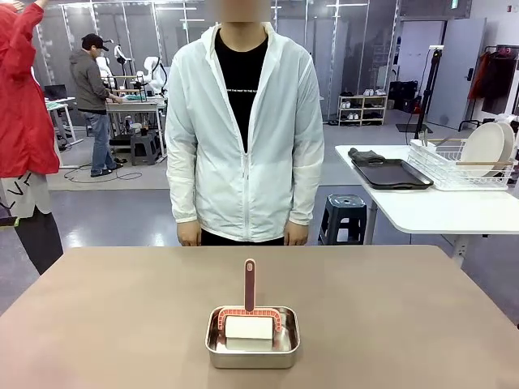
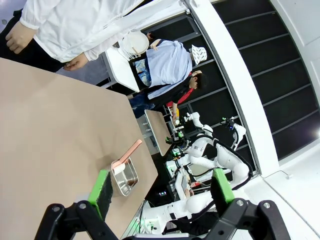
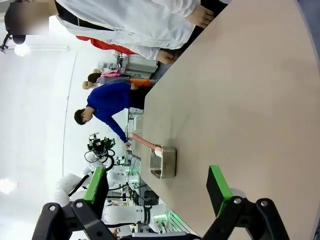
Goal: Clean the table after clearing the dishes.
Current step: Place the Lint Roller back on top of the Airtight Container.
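The left gripper [image 2: 160, 187] is spread wide, holding nothing, raised off the left side of the surface [image 1: 122, 316]. The right gripper [image 3: 159, 187] is likewise spread and empty, off the right side. Between them, well apart from both, a small steel pan [image 1: 252, 339] sits near the front middle of the taupe surface, with a white sponge [image 1: 248, 327] and a pink-handled brush [image 1: 249, 285] in it. A person [image 1: 243, 121] in a white jacket stands at the far edge. The dishes [image 1: 486, 147] stand in a wire rack [image 1: 458, 168] on a white side table [image 1: 430, 207] far right, beside a dark tray [image 1: 392, 173].
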`<state>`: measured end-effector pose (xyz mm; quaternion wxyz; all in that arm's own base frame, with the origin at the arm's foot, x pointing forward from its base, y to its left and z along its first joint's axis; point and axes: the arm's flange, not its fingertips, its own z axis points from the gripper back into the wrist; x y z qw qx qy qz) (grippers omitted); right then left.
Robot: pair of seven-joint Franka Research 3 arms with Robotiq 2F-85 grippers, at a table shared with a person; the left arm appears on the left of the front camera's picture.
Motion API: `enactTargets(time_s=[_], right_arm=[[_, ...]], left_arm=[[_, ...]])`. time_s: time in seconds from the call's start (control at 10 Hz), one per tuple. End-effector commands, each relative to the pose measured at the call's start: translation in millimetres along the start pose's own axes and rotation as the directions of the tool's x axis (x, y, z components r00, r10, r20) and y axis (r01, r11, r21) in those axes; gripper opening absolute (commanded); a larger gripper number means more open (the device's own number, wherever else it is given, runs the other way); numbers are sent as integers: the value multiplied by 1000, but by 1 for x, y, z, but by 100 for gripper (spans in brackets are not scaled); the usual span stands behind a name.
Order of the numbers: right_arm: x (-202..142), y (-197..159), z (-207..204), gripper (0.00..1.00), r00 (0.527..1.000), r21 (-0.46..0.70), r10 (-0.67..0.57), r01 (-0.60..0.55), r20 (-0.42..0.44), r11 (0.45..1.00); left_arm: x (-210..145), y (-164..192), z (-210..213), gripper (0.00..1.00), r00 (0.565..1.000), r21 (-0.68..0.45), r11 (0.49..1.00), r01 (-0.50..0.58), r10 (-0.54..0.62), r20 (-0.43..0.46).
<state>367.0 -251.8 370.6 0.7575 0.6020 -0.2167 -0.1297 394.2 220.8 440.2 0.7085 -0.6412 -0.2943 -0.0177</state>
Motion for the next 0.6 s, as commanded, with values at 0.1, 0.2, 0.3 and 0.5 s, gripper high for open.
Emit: enactTargets(time_s=[0.1, 0.2, 0.3, 0.5], right_arm=[[-1, 5, 0, 100, 1000, 3, -1, 1, -13, 1000], [-1, 5, 0, 100, 1000, 3, -1, 1, -13, 1000], [-1, 5, 0, 100, 1000, 3, -1, 1, -13, 1000], [-1, 5, 0, 100, 1000, 3, -1, 1, -13, 1000]], left_arm=[[-3, -3, 2, 100, 1000, 1, 1000, 1, -1, 1], [-3, -3, 2, 100, 1000, 1, 1000, 1, -1, 1], [-3, -3, 2, 100, 1000, 1, 1000, 1, -1, 1], [-3, -3, 2, 100, 1000, 1, 1000, 1, -1, 1]])
